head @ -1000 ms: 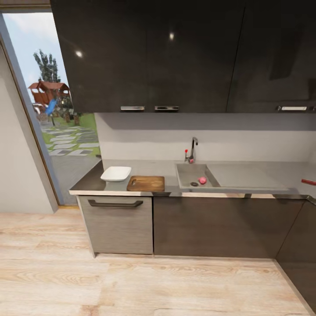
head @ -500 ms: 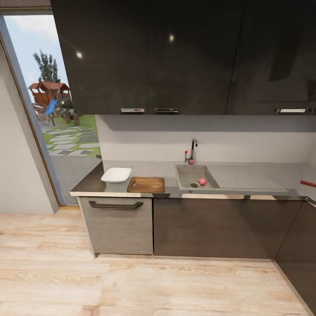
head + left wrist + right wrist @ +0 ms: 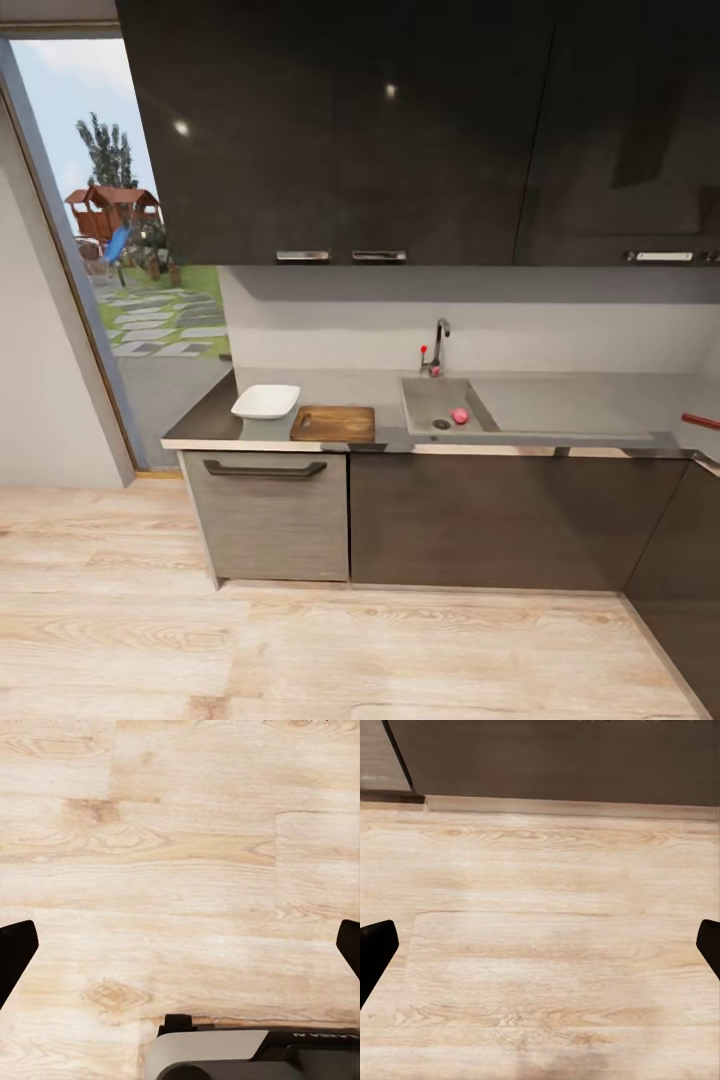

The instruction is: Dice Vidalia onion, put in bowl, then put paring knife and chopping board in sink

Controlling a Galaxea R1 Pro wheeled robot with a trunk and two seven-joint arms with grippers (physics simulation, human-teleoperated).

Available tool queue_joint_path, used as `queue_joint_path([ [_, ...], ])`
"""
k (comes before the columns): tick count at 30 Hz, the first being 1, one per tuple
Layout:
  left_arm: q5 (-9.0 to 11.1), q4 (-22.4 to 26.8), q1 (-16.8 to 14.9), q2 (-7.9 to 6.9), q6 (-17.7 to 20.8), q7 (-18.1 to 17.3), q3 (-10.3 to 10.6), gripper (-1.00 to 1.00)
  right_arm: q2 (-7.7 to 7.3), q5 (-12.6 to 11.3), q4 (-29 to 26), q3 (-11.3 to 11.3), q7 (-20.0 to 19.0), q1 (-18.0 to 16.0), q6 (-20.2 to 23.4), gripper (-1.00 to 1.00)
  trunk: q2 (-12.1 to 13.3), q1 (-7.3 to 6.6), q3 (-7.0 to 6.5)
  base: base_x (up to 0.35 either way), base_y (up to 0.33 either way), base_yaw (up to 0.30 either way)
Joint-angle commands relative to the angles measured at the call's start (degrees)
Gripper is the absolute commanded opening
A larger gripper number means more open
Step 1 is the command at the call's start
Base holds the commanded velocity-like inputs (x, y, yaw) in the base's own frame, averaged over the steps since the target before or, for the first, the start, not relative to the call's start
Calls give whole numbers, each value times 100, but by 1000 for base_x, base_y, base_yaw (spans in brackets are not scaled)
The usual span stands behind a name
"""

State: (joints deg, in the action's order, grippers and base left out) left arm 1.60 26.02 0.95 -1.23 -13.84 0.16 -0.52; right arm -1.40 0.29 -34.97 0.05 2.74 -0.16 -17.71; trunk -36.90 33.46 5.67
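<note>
In the head view the pinkish-red Vidalia onion [image 3: 459,415] lies in the grey sink [image 3: 428,395] near the round drain, below the chrome tap [image 3: 439,343]. The brown chopping board [image 3: 334,423] rests on the grey countertop [image 3: 360,385] left of the sink, with the white square bowl [image 3: 265,402] just left of it. The paring knife's red handle [image 3: 701,421] pokes in at the far right edge of the counter. My left gripper [image 3: 180,941] hangs open over the wooden floor, fingers [image 3: 15,954] wide apart. My right gripper [image 3: 540,941] is also open above the floor.
Dark wall cabinets [image 3: 400,130] hang above the counter, and dark base cabinets [image 3: 480,520] with a black-handled drawer [image 3: 264,468] stand below. An open doorway [image 3: 140,270] to a garden is at the left. Light wooden floor [image 3: 330,650] lies between me and the counter.
The whole head picture has shifted slightly, so the camera has moved a little. The onion, board, bowl and knife lie where they were.
</note>
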Motion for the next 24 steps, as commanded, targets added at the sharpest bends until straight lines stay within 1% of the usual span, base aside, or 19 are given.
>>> queue_joint_path([
  [1,16,7,1,-1,-6,2,-1,100,0,4,-1,4,18,-2,-13,100,35,-21,-11,0,0,0],
  [24,16,9,1,-2,-5,2,-1,100,0,6,-1,4,16,-2,-13,100,957,-526,-424,0,0,0],
])
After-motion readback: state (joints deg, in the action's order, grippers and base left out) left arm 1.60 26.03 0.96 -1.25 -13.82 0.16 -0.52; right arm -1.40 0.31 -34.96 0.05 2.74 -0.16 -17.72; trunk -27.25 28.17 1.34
